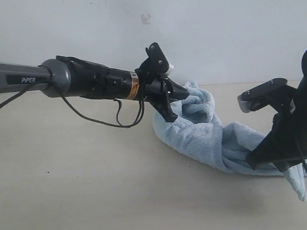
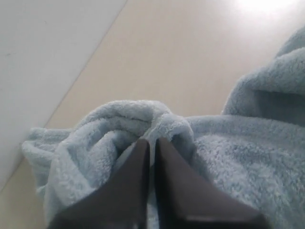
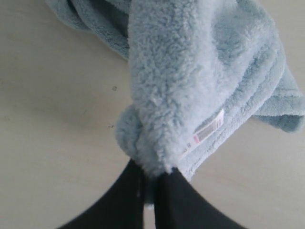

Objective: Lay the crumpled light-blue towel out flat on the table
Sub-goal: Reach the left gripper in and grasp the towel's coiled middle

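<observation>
The pale light-blue towel (image 1: 207,136) lies bunched in a long roll on the beige table (image 1: 70,188), right of centre. My left gripper (image 1: 174,105) is shut on a fold at the towel's far upper end; in the left wrist view the fingers (image 2: 143,162) pinch a ridge of the towel (image 2: 119,124). My right gripper (image 1: 261,161) is shut on the towel's near right end. The right wrist view shows the towel (image 3: 190,76) pinched by its corner between the dark fingers (image 3: 128,191), with the white tag (image 3: 207,130) close by. One towel tip (image 1: 298,185) hangs past the right gripper.
A grey-white wall (image 1: 90,26) runs along the table's far edge, just behind the towel. The left arm (image 1: 66,77) stretches in from the left above the table. A dark cable (image 1: 100,119) droops under it. Bare tabletop extends left and in front of the towel.
</observation>
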### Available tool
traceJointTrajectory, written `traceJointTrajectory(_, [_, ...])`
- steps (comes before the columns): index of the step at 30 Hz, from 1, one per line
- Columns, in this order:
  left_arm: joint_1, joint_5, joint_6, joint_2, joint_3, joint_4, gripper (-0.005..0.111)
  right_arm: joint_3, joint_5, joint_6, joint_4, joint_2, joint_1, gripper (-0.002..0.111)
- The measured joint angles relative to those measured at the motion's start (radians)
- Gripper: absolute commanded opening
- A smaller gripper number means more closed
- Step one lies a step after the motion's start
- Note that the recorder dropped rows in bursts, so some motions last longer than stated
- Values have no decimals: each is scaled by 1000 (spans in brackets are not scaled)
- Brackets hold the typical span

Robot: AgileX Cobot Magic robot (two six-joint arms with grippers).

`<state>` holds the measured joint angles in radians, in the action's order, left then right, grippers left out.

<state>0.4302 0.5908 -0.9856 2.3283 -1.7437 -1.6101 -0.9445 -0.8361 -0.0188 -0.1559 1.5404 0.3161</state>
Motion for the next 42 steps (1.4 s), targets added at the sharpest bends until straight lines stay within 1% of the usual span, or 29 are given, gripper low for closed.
traceJointTrajectory(2, [13,1,-12,18,-28,0,11,2,2,-1,0,0,0,0])
traceJointTrajectory(7, [48,-33,-20,46,-67,-2,33,2,4,-8,0,0,0,0])
traceJointTrajectory(10, [60,-54,-49,58,-66,-16,39,2,1,-8,0,0,0,0])
traceJointTrajectory(14, [74,-87,-95,60,-67,-30,40,2,-1,-8,0,0,0,0])
traceJointTrajectory(16, [83,-121,-120,60,-69,-63,40,2,-1,-8,0,0,0,0])
traceJointTrajectory(19, [109,-165,-155,60,-69,-115,40,2,-1,-11,0,0,0,0])
traceJointTrajectory(23, [146,-251,-174,60,-69,-130,40,2,-1,-18,0,0,0,0])
traceJointTrajectory(31, [148,-333,-276,60,-69,-134,40,2,-3,-18,0,0,0,0])
traceJointTrajectory(39, [133,-343,-367,29,-69,-136,40,2,-5,-18,0,0,0,0])
traceJointTrajectory(42, [117,-285,-380,18,-69,-136,40,2,-11,-18,0,0,0,0])
